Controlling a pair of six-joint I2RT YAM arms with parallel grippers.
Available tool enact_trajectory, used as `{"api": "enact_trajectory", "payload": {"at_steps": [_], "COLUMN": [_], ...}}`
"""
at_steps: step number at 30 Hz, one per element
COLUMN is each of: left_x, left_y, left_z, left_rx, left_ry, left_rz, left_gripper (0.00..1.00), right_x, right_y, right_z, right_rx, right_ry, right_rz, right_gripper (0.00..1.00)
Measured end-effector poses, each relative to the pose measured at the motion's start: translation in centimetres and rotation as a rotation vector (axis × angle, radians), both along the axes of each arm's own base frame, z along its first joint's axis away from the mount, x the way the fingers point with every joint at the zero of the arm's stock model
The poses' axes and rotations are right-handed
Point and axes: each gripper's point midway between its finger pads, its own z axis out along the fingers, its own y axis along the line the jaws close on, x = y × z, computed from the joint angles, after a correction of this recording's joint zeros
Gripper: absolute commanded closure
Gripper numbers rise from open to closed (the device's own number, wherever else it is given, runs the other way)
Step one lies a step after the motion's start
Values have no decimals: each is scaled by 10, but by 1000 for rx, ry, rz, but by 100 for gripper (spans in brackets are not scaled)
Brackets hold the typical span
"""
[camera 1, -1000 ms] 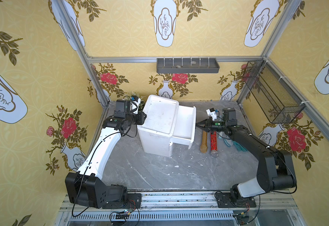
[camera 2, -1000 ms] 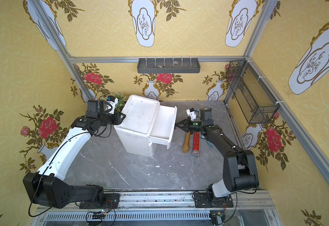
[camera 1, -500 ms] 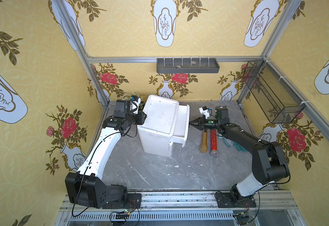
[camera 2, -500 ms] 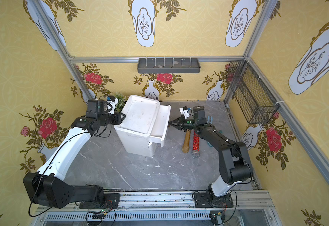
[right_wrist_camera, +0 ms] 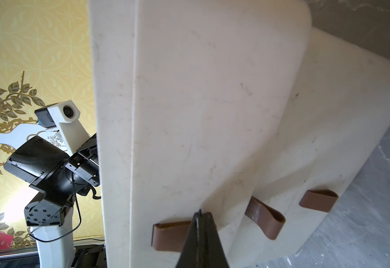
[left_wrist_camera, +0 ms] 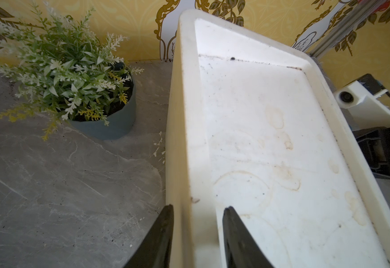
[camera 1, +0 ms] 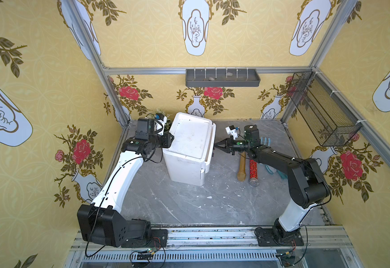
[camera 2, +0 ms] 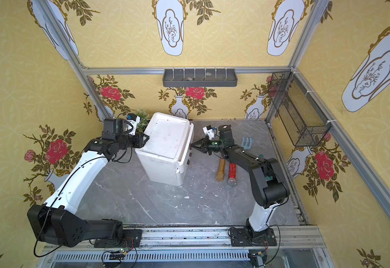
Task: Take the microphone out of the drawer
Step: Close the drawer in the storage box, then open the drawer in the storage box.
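Observation:
The microphone (camera 1: 253,170) (camera 2: 231,172), red glitter with a silver head, lies on the table right of the white drawer unit (camera 1: 189,143) (camera 2: 166,141). The unit's top drawer (right_wrist_camera: 177,139) is nearly pushed in. My right gripper (camera 1: 215,145) (right_wrist_camera: 201,212) is shut and holds nothing. Its tips touch that drawer's front at the brown loop handle (right_wrist_camera: 170,235). My left gripper (camera 1: 170,139) (left_wrist_camera: 197,208) is part open over the rim of the unit's top (left_wrist_camera: 184,139) at its left side, one finger outside and one inside.
A wooden-handled tool (camera 1: 242,168) lies beside the microphone, and a teal garden fork (camera 1: 264,140) lies behind the right arm. A potted plant (left_wrist_camera: 73,76) stands behind the left gripper. A wire basket (camera 1: 321,111) hangs on the right wall and a grey shelf (camera 1: 221,77) on the back wall.
The top drawer, pulled out a second ago, has slid nearly all the way back into the unit. My right gripper has moved left with it, pressed against its front. The left arm has stayed put.

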Motion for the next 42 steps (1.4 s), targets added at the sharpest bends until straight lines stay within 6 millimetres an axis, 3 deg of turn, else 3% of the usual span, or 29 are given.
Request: {"api": "enact_trajectory", "payload": {"at_steps": [7, 20, 24, 30, 35, 42], "left_x": [0, 0, 0, 0, -1, -1], "left_y": [0, -1, -1, -1, -1, -1], "left_z": [0, 0, 0, 0, 0, 0], "left_rx": [-1, -2, -2, -2, -2, 1], "left_ry": [0, 1, 1, 1, 0, -1], "left_rz": [-1, -3, -4, -3, -5, -4], "left_gripper": [60, 60, 60, 60, 59, 59], "right_x": [4, 11, 9, 8, 0, -16], "right_y": [17, 23, 10, -27, -47, -56], "right_z": [-4, -2, 10, 18, 10, -27], "right_rx": [14, 22, 20, -8, -47, -86], "right_ry": [15, 9, -17, -39, -37, 32], "right_rz": [14, 7, -15, -92, -126, -130], "right_gripper": [100, 100, 83, 55, 44, 43]}}
